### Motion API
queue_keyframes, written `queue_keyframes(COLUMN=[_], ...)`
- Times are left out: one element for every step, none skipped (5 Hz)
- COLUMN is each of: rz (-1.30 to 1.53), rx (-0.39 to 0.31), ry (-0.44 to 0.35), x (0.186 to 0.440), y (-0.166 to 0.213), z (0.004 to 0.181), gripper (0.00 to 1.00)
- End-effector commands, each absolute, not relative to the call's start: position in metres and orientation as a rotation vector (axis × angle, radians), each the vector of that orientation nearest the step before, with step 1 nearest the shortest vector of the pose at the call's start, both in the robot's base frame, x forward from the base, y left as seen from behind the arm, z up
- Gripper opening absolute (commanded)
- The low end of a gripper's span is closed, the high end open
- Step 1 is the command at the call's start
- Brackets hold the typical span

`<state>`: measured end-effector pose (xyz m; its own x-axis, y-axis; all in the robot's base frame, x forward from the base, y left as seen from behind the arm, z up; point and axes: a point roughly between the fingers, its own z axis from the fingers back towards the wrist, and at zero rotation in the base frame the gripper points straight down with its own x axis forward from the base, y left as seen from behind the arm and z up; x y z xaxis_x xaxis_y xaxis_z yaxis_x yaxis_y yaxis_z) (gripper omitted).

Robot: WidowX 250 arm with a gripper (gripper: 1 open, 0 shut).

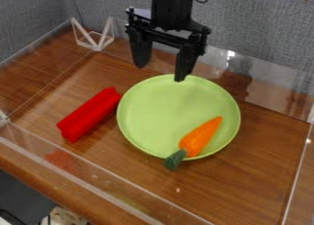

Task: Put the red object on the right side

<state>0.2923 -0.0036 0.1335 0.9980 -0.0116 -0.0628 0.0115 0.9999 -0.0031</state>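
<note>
Gripper [164,52] up top, approx. over the far rim of the green plate [153,109]; jaws spread wide, nothing btwn them. Red block [90,114] is on the wooden table [128,183], L side of the pic, just beside the plate's L edge; can't tell if they touch. Rel. to the jaws: block is nearer the cam & off to the L in the pic, well apart, not under the fingers. It lies flat at a slant, near end pointing L. Carrot [200,139] w/ green top is on the plate, R side, its top at the near rim. White wire thing [91,33] at far L, near the table's back edge.
</note>
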Motion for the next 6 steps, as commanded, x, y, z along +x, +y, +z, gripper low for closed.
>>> queue_keyframes(rz=[0.03, 0.079, 0.131, 0.167, 0.206, 0.249], rx=[0.001, 0.007, 0.027, 0.028, 0.029, 0.018], ry=[0.075, 0.081, 0.048, 0.021, -0.004, -0.021], x=[0.286, 0.278, 0.268, 0.259, 0.25, 0.245], y=[0.004, 0.016, 0.051, 0.091, 0.115, 0.122], z=[0.129, 0.126, 0.127, 0.126, 0.125, 0.115], gripper=[1.0, 1.0, 1.0, 0.0, 1.0, 1.0])
